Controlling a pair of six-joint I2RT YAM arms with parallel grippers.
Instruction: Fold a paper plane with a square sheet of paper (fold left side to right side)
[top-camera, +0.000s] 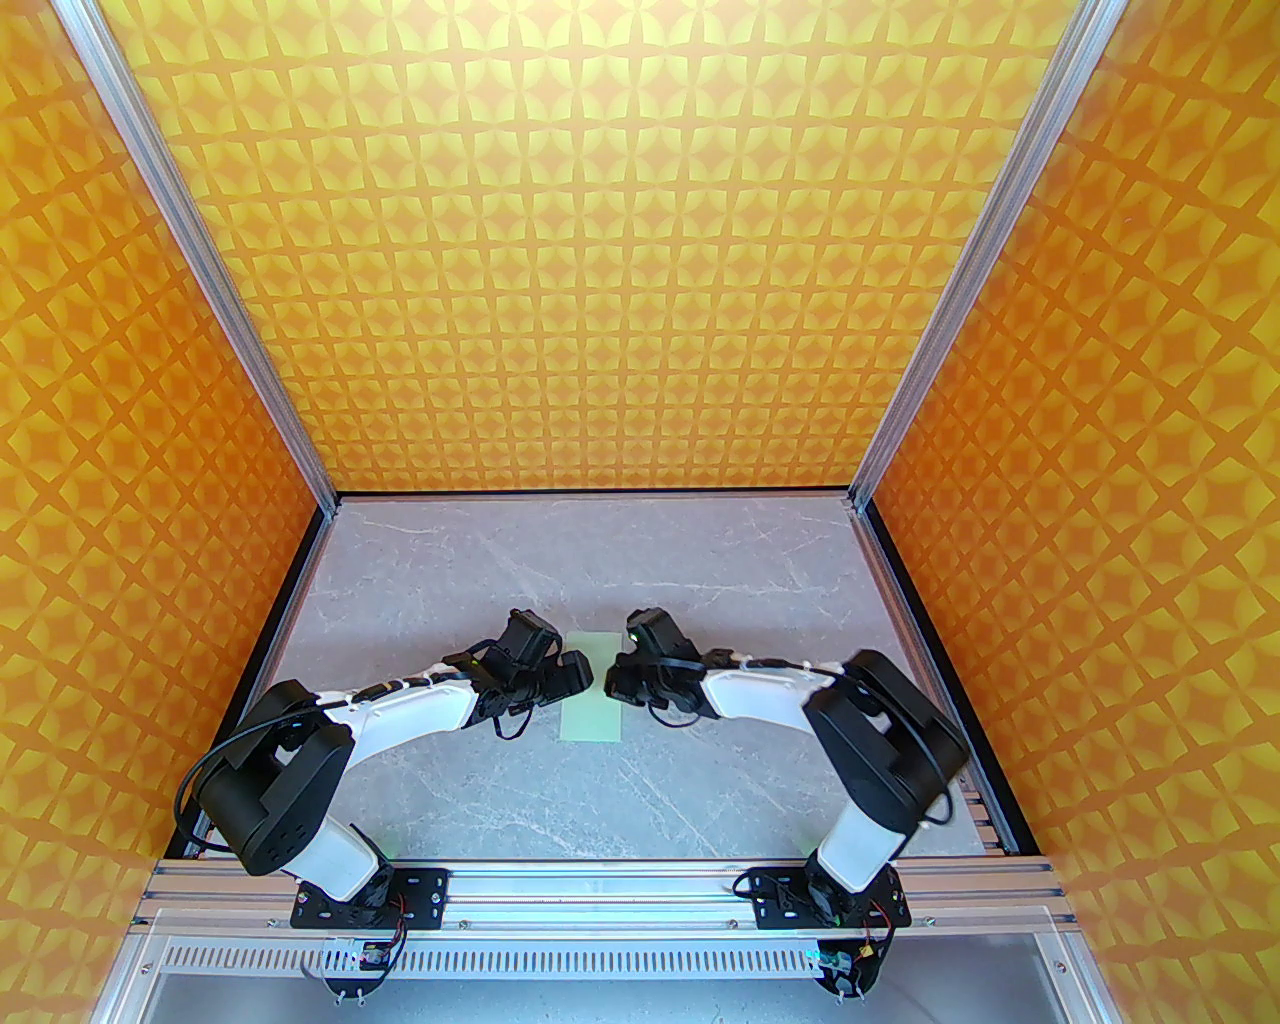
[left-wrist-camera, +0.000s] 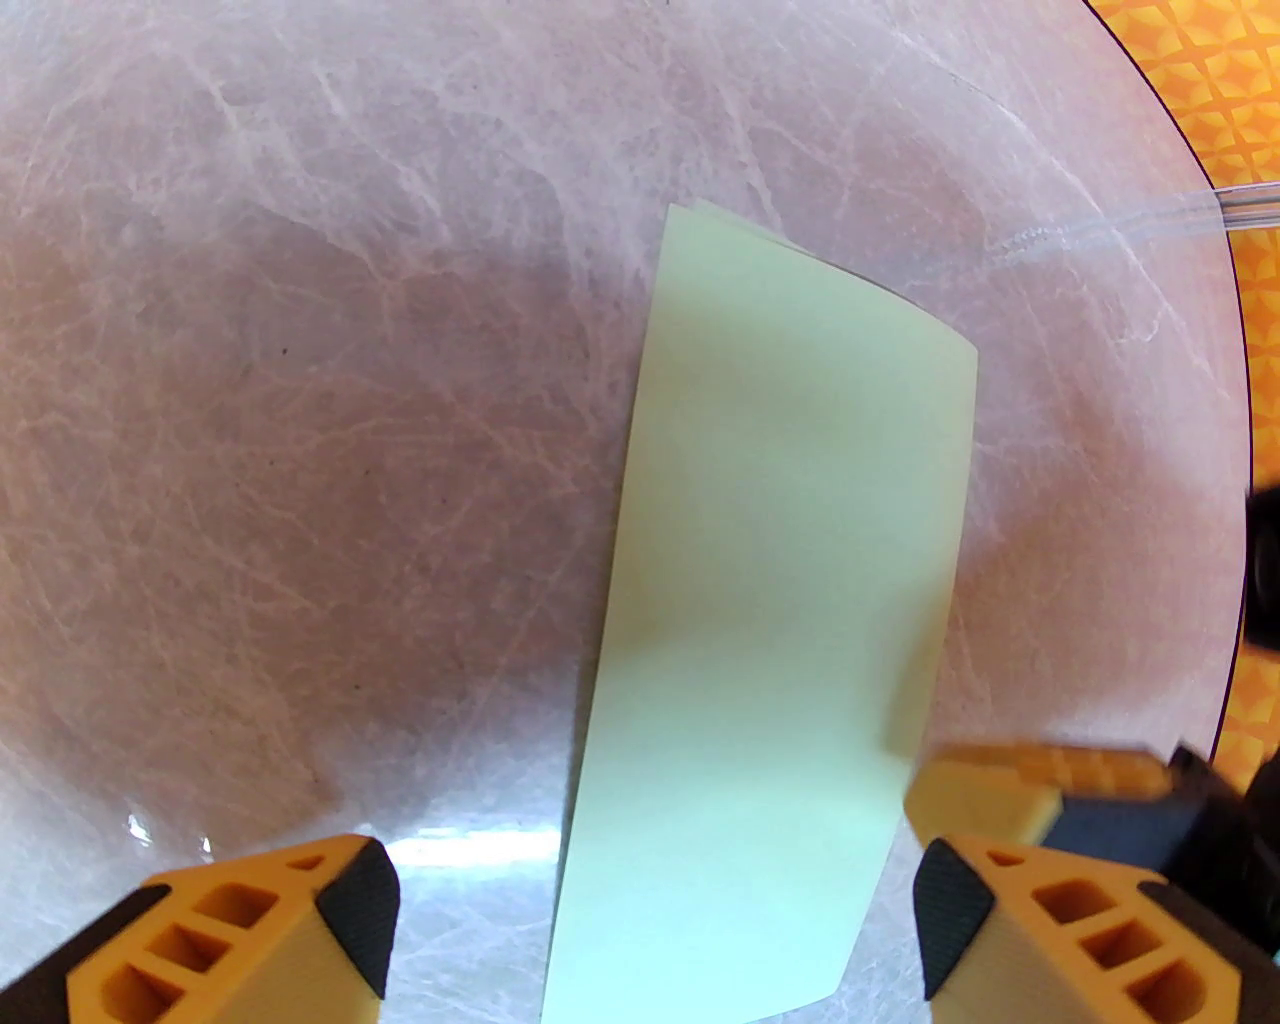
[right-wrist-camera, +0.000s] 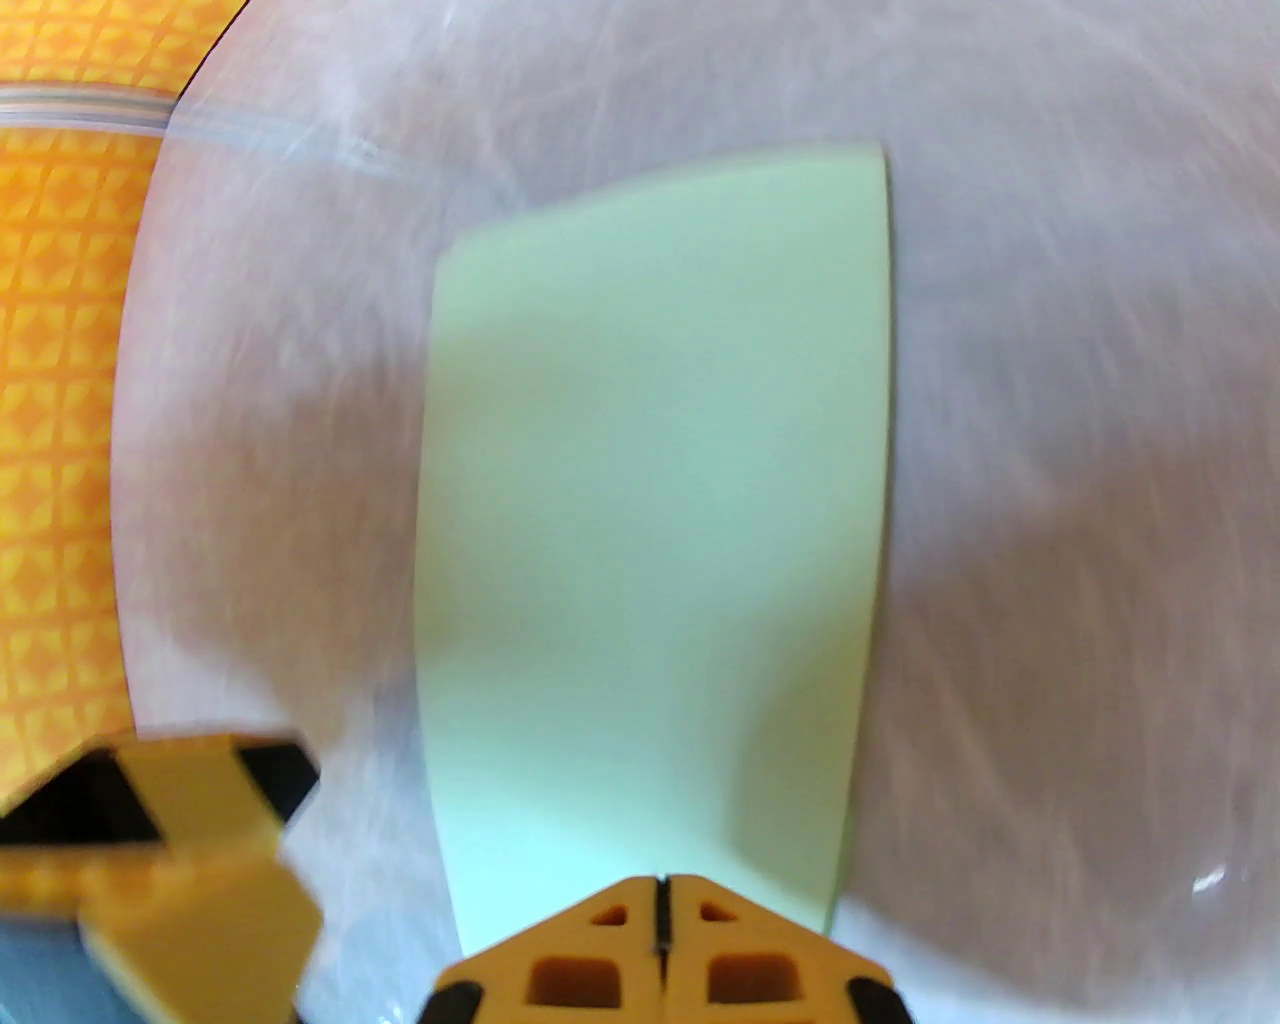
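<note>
Pale mint-green sheet of paper (top-camera: 592, 690) lies doubled on table (top-camera: 450, 570); left gripper (left-wrist-camera: 655, 900) wide open, right gripper (right-wrist-camera: 660, 900) closed, both empty. Suggest pressing crease flat.

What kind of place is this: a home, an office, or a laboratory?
Most likely a robot test booth in a laboratory: aluminium frame posts, orange patterned walls, left arm and right arm bolted to a rail at the table edge.

No readable text, label or number appears anywhere.
</note>
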